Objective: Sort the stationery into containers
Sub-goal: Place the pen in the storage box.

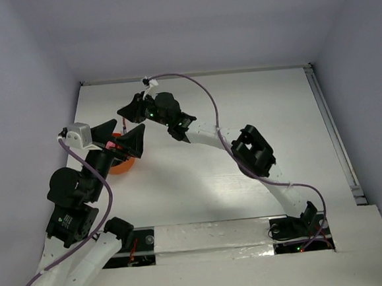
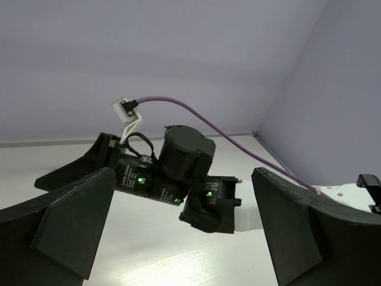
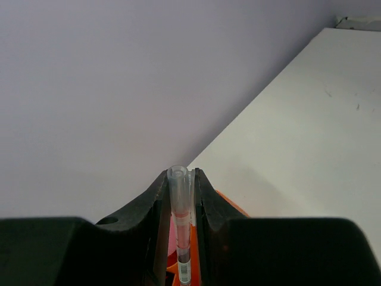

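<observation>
Near edge: both arm bases, left arm bending up over the left part of the white surface [image 1: 254,105].

Left of centre, about midway from near to far: small round orange pot [image 1: 122,165], standing on the surface, its far rim hidden under black fingers. Just above that rim, a small pink bit [image 1: 112,144], too small to name; inside the pot or only over it, cannot tell.

Right above the pot: left pincer [image 1: 119,139], spread wide, pinching nothing. From the left wrist camera, both black fingers [image 2: 65,220] far apart, and through the gap the right arm's dark wrist with green lights and a purple cable [image 2: 196,116].

Just beyond the pot, slightly to the right: right pincer [image 1: 134,108], pointing towards the left pincer, nearly pressed together and pinching a slim red pen [image 3: 180,208]. Pen clamped crosswise between the two fingers, clear tapered end sticking out past the tips, red band lower down, barcode label at the bottom. Orange of the pot visible just past those fingers, close under the pen.

Far side: bare surface up to the pale wall.
</observation>
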Action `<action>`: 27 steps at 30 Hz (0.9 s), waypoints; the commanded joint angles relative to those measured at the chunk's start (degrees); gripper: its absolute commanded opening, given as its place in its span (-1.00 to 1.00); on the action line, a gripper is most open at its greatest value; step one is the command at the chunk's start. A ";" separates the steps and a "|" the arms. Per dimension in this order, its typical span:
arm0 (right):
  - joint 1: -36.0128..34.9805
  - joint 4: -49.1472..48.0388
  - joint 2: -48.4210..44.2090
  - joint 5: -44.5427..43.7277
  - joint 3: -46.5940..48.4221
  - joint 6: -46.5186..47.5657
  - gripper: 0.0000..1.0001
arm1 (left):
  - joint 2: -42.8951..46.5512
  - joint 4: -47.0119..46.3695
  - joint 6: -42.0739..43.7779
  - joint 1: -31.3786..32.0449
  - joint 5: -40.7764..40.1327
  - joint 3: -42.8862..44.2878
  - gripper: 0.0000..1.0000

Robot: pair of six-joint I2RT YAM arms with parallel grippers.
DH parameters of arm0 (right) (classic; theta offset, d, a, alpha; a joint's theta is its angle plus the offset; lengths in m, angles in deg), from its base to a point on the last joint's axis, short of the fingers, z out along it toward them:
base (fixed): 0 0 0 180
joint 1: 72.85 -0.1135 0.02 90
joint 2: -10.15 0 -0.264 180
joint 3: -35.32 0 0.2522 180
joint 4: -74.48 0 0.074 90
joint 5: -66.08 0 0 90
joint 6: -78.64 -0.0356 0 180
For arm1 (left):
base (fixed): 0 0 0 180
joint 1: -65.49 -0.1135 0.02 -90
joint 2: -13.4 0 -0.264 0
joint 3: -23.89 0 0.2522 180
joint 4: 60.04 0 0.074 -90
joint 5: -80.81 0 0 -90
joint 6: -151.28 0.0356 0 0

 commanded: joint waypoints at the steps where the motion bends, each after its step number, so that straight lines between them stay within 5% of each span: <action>1: -1.59 3.44 3.02 -2.04 6.83 4.67 -1.00 | 0.85 -2.52 0.89 -0.32 -0.60 -0.50 0.98; 13: -3.88 1.07 5.59 -2.74 5.79 9.33 -1.00 | 1.03 -2.52 1.07 -0.84 -0.69 -1.12 0.98; 18: -4.41 1.16 4.45 -2.30 4.47 10.74 -0.05 | 0.85 -3.84 0.98 -1.37 -0.60 -1.21 0.98; 27: -4.41 0.90 -0.56 -2.74 0.51 11.53 0.63 | 0.59 -3.84 1.24 -2.51 -2.62 -1.12 0.98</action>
